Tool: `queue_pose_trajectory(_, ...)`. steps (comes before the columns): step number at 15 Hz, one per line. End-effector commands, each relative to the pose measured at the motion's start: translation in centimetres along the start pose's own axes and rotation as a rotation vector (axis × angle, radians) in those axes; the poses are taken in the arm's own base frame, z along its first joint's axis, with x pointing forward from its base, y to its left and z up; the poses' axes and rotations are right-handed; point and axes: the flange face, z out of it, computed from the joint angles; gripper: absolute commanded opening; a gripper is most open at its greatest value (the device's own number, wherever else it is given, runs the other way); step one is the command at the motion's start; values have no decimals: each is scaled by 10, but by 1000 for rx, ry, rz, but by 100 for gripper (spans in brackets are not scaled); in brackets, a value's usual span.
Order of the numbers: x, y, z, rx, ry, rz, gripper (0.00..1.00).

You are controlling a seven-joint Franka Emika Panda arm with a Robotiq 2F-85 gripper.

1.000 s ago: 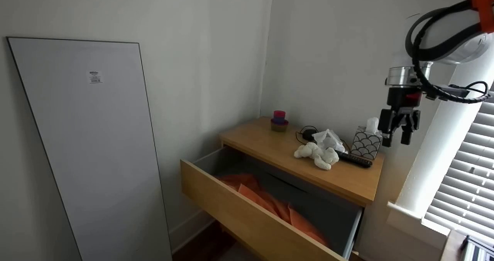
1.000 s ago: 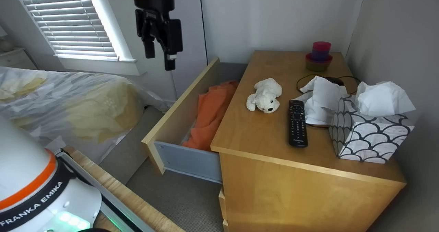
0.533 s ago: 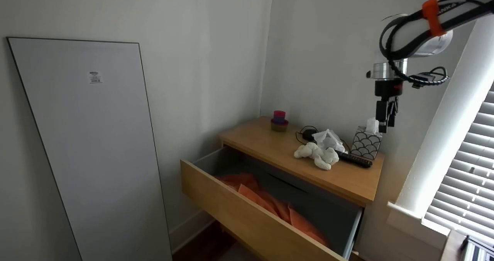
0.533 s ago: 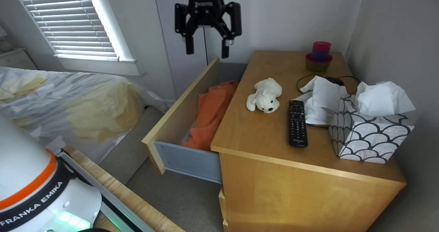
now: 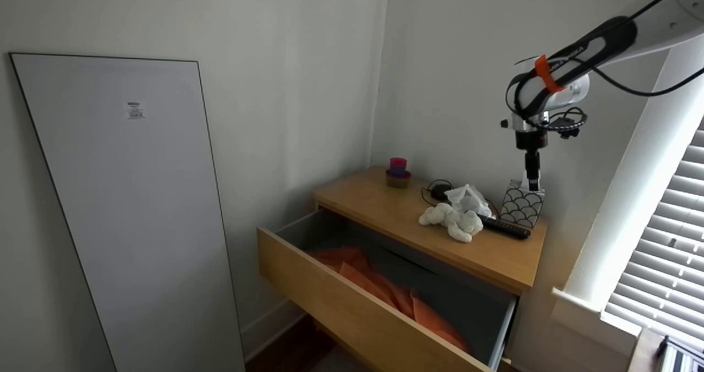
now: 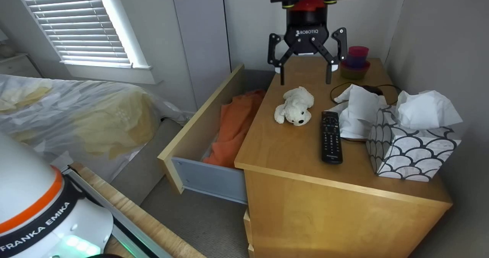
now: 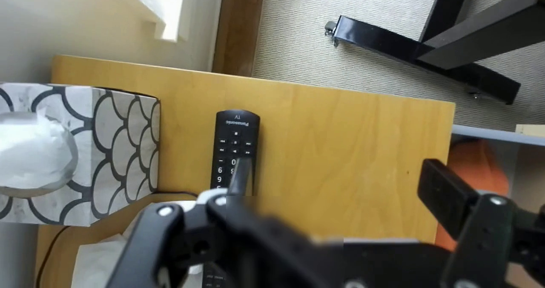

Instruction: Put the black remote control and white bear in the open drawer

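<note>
In an exterior view, both task things are carried by the counter (image 6: 282, 147), right of centre; the open drawer (image 6: 210, 179) is seen to its left. Near the top, the claw (image 6: 305, 81) is spread wide, with nothing held. Below it in the frame, the white bear (image 6: 296, 106) is seen. The black remote control (image 6: 331, 137) is seen lower and further right; in the wrist view its long axis is set roughly top to bottom, crosswise to the closing line, partly covered by the finger (image 7: 242, 175) at left. If it is wanted next, a leftward shift in that frame seems needed.
</note>
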Motion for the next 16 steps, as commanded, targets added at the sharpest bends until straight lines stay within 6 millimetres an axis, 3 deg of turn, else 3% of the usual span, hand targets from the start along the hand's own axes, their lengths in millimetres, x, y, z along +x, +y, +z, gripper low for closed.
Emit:
queue_pose_trajectory(1,6,6,6,5,-6,-5,100)
queue_pose_trajectory(6,22,12,17,12,-4,-25,100)
queue_pose_trajectory(11,46,26,70,29,18,-35,100)
queue_pose_trajectory(16,56,57,123,39,80,-39,100)
